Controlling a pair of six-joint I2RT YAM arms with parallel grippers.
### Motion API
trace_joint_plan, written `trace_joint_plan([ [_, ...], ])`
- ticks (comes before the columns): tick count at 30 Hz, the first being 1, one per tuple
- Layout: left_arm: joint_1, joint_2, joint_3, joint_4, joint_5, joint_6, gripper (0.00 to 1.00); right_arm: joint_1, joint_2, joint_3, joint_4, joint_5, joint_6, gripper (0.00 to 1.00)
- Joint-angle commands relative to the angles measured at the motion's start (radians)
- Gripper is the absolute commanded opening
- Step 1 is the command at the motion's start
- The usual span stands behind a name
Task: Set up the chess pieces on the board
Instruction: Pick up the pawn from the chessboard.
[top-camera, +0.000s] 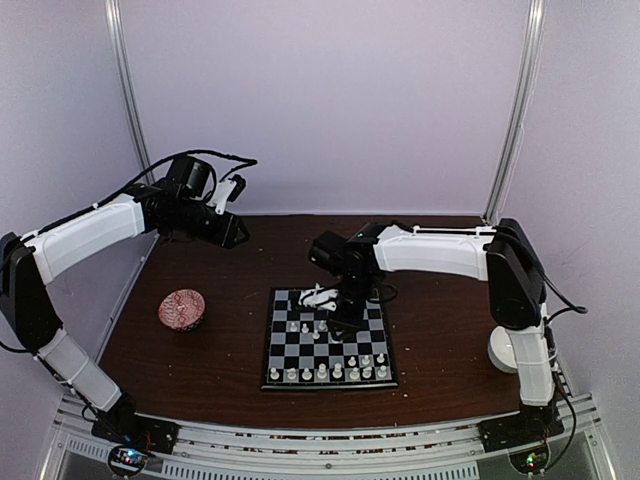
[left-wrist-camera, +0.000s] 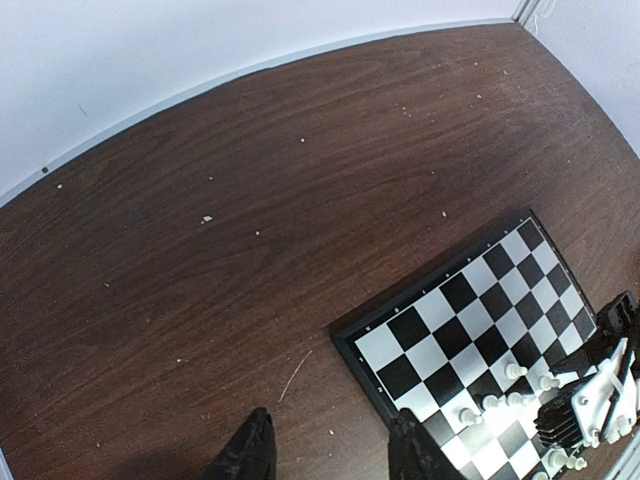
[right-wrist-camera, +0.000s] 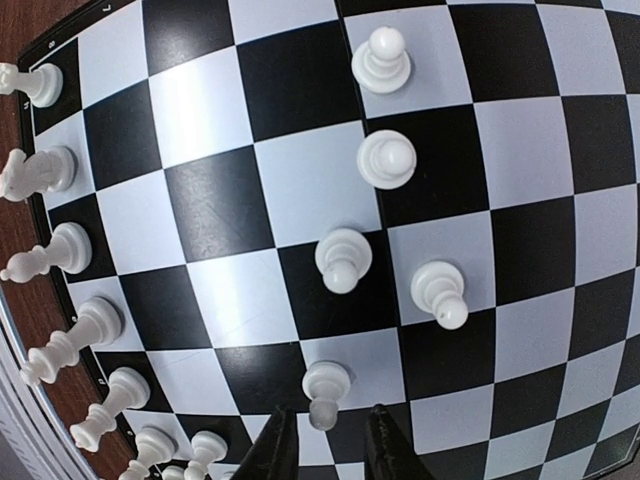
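Hovering over the black-and-white checkered chessboard (right-wrist-camera: 210, 200), the right gripper (right-wrist-camera: 328, 455) stands narrowly parted and empty, a tiny cream plastic pawn (right-wrist-camera: 325, 385) just beyond its tips, likely lined up for pinching; the half-open, empty left gripper (left-wrist-camera: 330, 455) hangs clear.

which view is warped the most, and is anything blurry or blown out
Right wrist view: strongest fisheye, the board shows bowed squares, yet the chess pieces stay sharp. Left wrist view: milder bend, the table has a curved far edge, focus fine. Top external view: straightest lines but softest, the pieces read as pale blobs. No harsh glare in any view.
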Motion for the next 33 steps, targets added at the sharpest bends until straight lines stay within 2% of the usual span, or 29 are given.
trace_joint_plan([
  [1, -0.002, -0.021, 0.008, 0.026, 0.007, 0.012, 0.39, -0.006, 0.039, 0.031, -0.004, -0.013, 0.015, 0.24],
  [4, 0.0, -0.022, 0.007, 0.026, 0.005, 0.013, 0.39, -0.006, 0.053, 0.042, -0.009, -0.013, 0.015, 0.23],
  [8, -0.001, -0.024, 0.007, 0.025, 0.004, 0.013, 0.39, -0.008, 0.054, 0.05, -0.01, -0.016, 0.019, 0.16],
  [17, -0.001, -0.021, 0.007, 0.024, 0.006, 0.013, 0.39, -0.009, 0.034, 0.05, -0.009, -0.008, 0.024, 0.1],
  [28, 0.0, -0.016, 0.009, 0.024, 0.01, 0.014, 0.39, -0.026, -0.061, -0.008, 0.008, 0.052, 0.012, 0.09],
  [33, -0.001, -0.015, 0.009, 0.024, 0.011, 0.013, 0.39, -0.02, -0.111, -0.082, 0.019, -0.012, -0.007, 0.09],
])
